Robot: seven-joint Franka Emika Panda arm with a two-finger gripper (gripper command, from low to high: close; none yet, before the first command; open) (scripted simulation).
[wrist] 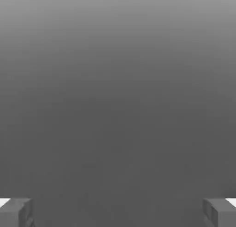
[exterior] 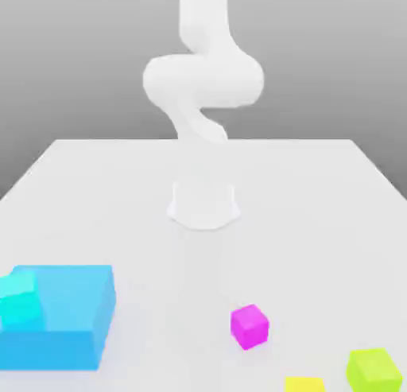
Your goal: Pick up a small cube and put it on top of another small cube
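The small magenta cube [exterior: 250,327] rests on the white table, near its front edge and right of centre in the exterior view. At the exterior view's far left, the small turquoise cube [exterior: 19,301] overlaps the left part of the big blue block [exterior: 71,311]; I cannot tell whether the two touch. In the hand view my gripper [wrist: 118,212] is open, its two grey fingertips [wrist: 16,211] far apart with nothing between them and plain grey background beyond. The white arm [exterior: 203,76] rises from its base [exterior: 203,203] at mid-table.
A lime-green cube [exterior: 374,369] sits at the front right corner of the exterior view. A yellow cube [exterior: 304,384] lies just left of it, cut off by the picture's lower edge. The white table [exterior: 318,223] stretches back beyond the arm's base.
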